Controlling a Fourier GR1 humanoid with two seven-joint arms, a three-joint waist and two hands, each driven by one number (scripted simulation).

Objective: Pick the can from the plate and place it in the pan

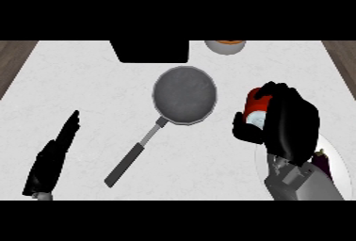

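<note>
Right hand (288, 124): fingers curled round red can (258, 100), which you hold just right of pan (184, 95), above plate (339, 162) edge. Pan sits mid-table (90, 80), handle toward you, nothing inside. Left hand (55, 155) rests at lower left, fingers straight, holding nothing.

I see the pan (184, 95) lying left of my right hand's fingers (245, 129), well apart from them, its handle (135, 153) running toward the near left. The can (257, 104) sits inside those curled fingers, lifted over the counter (83, 84). The plate (335, 162) lies behind and under that hand's wrist, at the near right. Beyond the pan's far rim sits a dark box (149, 51), with a bowl (224, 45) to its right. My left hand (54, 155) rests at the near left, fingers pointing away from me.
</note>
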